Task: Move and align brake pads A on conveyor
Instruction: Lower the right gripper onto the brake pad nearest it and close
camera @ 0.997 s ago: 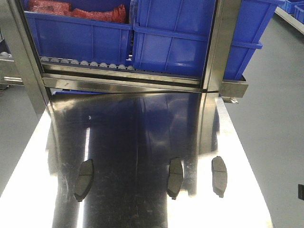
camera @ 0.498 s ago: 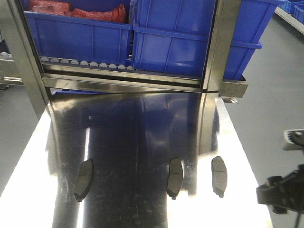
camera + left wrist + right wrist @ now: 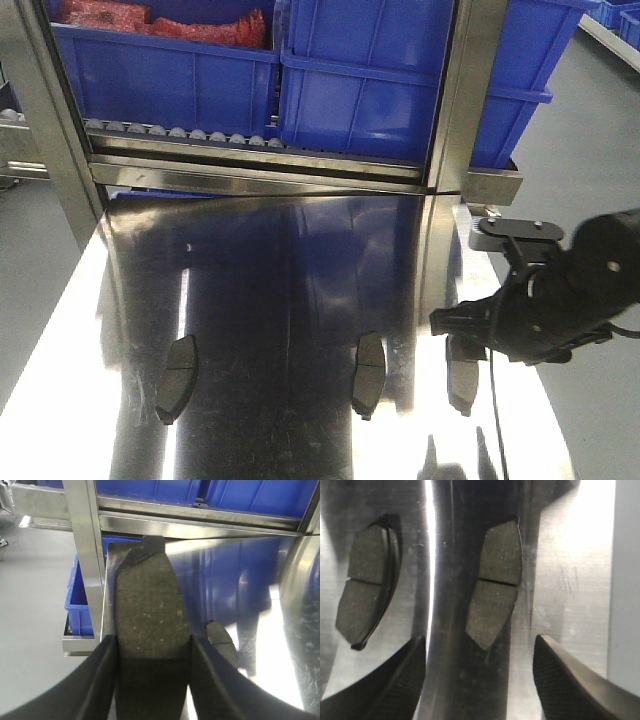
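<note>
Three brake pads lie on the shiny steel conveyor (image 3: 300, 280): a left pad (image 3: 176, 378), a middle pad (image 3: 368, 374) and a right pad (image 3: 462, 378). My right gripper (image 3: 450, 325) hovers over the right pad and partly hides it. In the right wrist view that gripper (image 3: 480, 645) is open above the right pad (image 3: 495, 582), with the middle pad (image 3: 367, 585) to the left. My left gripper (image 3: 151, 640) is shut on a fourth brake pad (image 3: 147, 605), held lengthwise over the conveyor's left edge. Another pad (image 3: 221, 641) lies beyond it. The conveyor is in view.
Blue bins (image 3: 370, 80) sit on a roller rack (image 3: 180, 133) behind the conveyor, framed by steel posts (image 3: 465, 90). Grey floor (image 3: 590, 150) lies to the right of the conveyor. A blue crate (image 3: 80, 605) stands on the floor beside the conveyor's left edge.
My right arm came into the front view from the lower right and moved up and left, ending over the right pad. The three pads on the conveyor have not moved.
</note>
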`<state>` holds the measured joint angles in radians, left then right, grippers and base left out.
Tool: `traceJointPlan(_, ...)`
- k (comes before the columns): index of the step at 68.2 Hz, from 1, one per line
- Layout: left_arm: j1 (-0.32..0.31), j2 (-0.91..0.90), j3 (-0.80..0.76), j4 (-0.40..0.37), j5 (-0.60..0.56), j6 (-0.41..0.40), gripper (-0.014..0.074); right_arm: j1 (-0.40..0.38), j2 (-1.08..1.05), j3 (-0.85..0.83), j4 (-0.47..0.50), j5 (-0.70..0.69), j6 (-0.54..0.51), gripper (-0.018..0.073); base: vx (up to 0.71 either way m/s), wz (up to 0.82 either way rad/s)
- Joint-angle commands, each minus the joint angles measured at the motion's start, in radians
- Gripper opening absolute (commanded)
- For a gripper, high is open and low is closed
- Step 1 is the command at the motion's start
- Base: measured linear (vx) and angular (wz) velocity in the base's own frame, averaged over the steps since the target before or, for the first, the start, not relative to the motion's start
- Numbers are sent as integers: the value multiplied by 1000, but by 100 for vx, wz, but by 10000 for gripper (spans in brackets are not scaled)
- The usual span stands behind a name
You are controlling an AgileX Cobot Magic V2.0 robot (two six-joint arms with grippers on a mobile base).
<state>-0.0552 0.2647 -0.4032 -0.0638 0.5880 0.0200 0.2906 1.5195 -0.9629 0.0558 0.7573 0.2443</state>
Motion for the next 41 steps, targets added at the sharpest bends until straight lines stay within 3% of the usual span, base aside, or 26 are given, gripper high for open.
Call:
traceJointPlan(1,-4,9,-29,-10,-99,-2,-6,0,42,-75,-10,5,24,450,0,0)
traceJointPlan(41,-4,9,-29,-10,-99,-2,-6,0,291,-275,-42,134,84,450,0,0)
